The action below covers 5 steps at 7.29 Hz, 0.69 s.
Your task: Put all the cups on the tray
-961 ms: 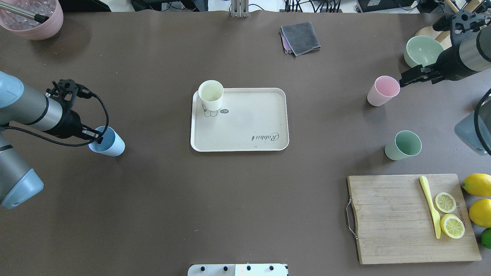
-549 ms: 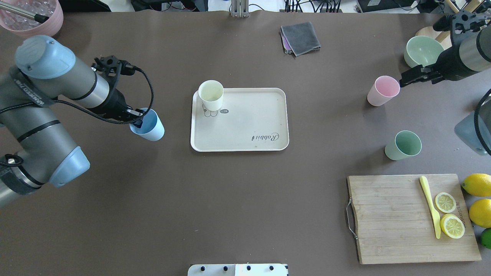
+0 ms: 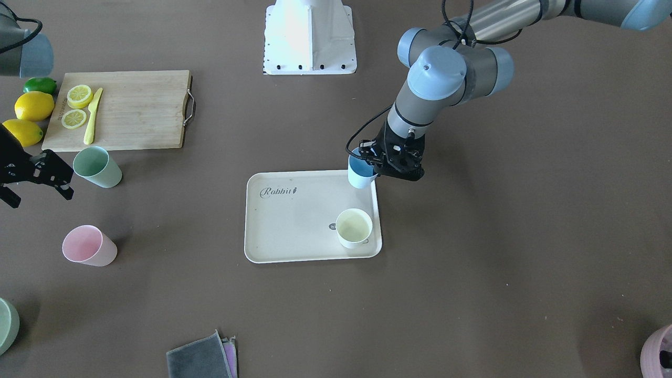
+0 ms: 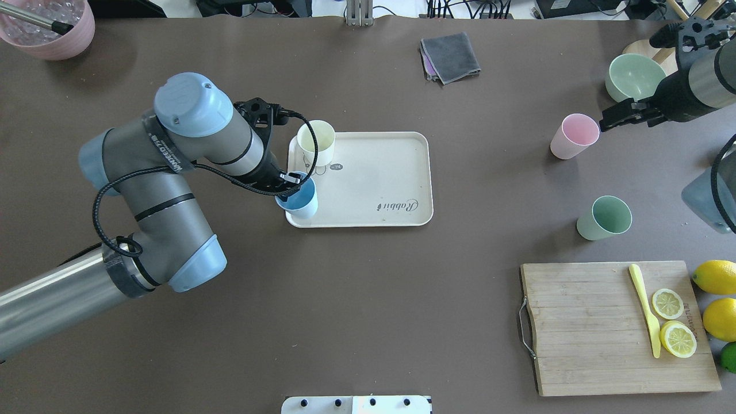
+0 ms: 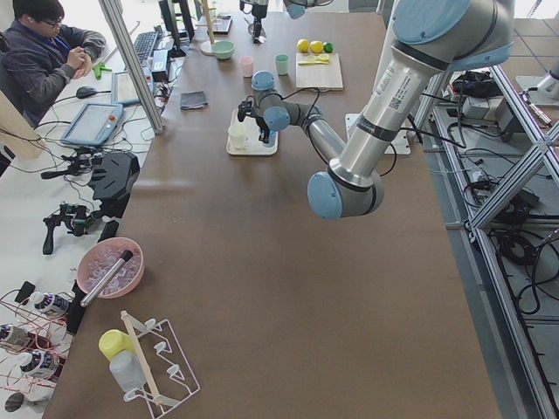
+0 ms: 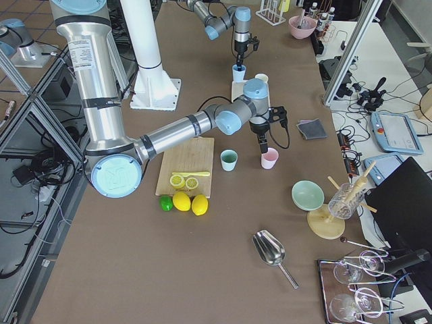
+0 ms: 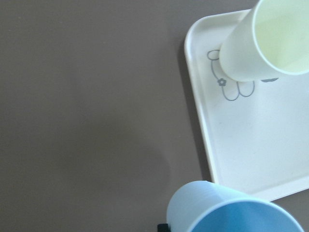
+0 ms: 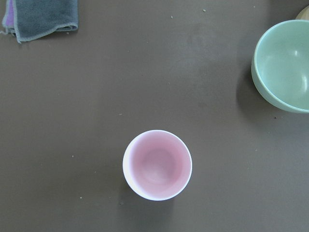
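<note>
The cream tray [image 4: 374, 178] with "Rabbit" lettering lies mid-table and also shows in the front view [image 3: 294, 226]. A pale yellow cup [image 4: 316, 142] stands upright on its far left corner. My left gripper [image 4: 287, 185] is shut on the rim of a blue cup [image 4: 299, 200] and holds it over the tray's near left corner [image 7: 203, 159]. A pink cup [image 4: 573, 135] and a green cup [image 4: 604, 218] stand on the table at the right. My right gripper [image 4: 610, 118] is open and hovers beside and above the pink cup [image 8: 157, 164].
A wooden cutting board [image 4: 581, 328] with lemon slices and a yellow knife lies at the near right, with whole lemons [image 4: 716, 277] beside it. A green bowl [image 4: 632, 76] stands at the far right, a grey cloth [image 4: 449, 56] at the back and a pink bowl [image 4: 49, 29] at the far left.
My left arm has carried the blue cup from the table's left side rightward to the tray's near left corner. The right arm and the other cups have not moved.
</note>
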### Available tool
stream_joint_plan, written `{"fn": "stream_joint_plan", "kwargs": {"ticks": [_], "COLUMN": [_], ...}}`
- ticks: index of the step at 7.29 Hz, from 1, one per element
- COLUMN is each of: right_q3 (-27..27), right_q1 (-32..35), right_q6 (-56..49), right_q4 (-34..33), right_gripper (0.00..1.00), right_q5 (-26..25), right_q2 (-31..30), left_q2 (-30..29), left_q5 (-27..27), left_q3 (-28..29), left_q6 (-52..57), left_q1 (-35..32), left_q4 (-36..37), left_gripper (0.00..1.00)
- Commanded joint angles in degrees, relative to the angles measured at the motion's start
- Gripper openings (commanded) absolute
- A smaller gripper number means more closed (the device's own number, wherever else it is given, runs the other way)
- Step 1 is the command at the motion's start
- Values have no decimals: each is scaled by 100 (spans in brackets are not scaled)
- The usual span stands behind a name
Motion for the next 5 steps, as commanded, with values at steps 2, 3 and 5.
{"fn": "stream_joint_plan", "kwargs": {"ticks": [2,3,5], "right_q3": [0,0,-9], "right_q1": [0,0,0], "right_q6": [3,20,21], "right_q4": [-9,0,-9], "right_gripper": [100,100,100], "right_q5": [0,0,-9], "right_q2": [2,2,10], "left_q2": [-217,-199,-182], "left_q5": [69,69,156], "left_q3": [262,262,245], "left_q6": [-123,-106,-97], "left_q1": [72,72,63], "left_q4": [-15,-15,-102], "left_gripper": [0,32,98]}}
